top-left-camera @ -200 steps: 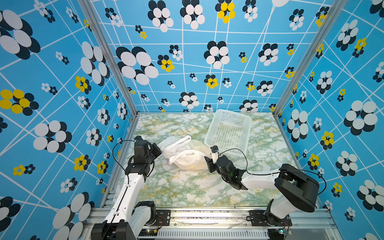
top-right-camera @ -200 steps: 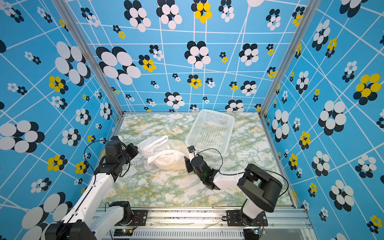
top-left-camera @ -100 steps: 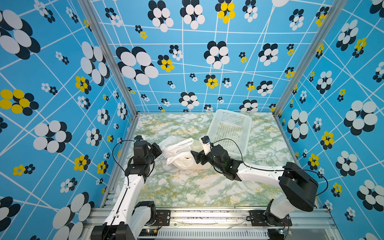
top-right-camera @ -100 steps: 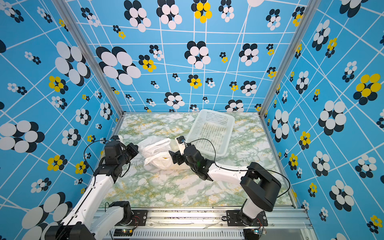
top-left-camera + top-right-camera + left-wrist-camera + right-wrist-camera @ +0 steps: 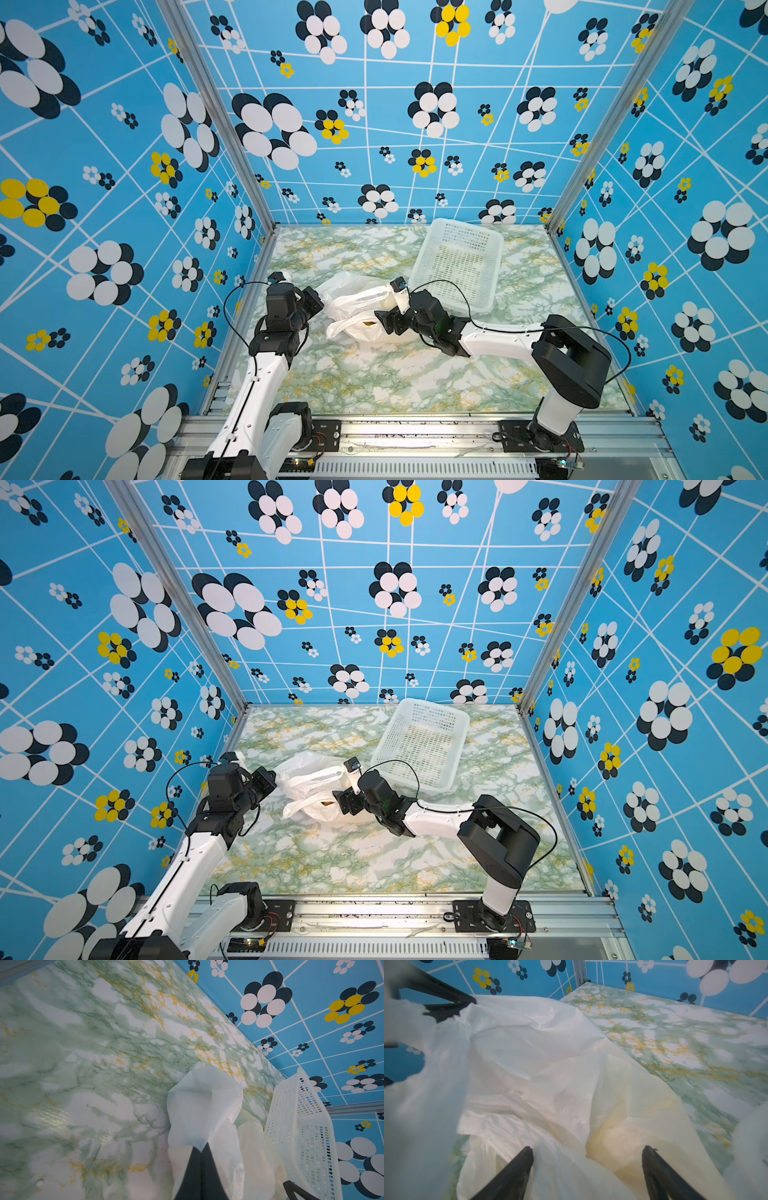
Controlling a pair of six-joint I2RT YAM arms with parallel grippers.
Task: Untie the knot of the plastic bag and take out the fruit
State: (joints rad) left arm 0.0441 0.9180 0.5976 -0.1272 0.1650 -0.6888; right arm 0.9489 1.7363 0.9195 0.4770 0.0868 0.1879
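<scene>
The thin white plastic bag (image 5: 353,303) (image 5: 309,785) lies crumpled on the marble table, left of centre in both top views. My left gripper (image 5: 318,300) (image 5: 200,1150) is shut on a fold of the bag's film at its left edge. My right gripper (image 5: 384,322) (image 5: 588,1151) stands open over the bag's right side, and film bulges up between its fingers (image 5: 519,1165). A yellow fruit (image 5: 618,1126) shows dimly through the film. An orange-yellow spot (image 5: 368,323) shows at the bag's mouth. The knot is hidden among the folds.
A white perforated basket (image 5: 457,266) (image 5: 419,742) (image 5: 299,1126) stands tilted behind and right of the bag, close to my right wrist. Blue flowered walls close in the table on three sides. Bare marble (image 5: 374,374) lies in front of the bag.
My right gripper moved left from beside the bag onto its right side, and its jaws opened wider. The left arm stayed put, still pinching the bag.
</scene>
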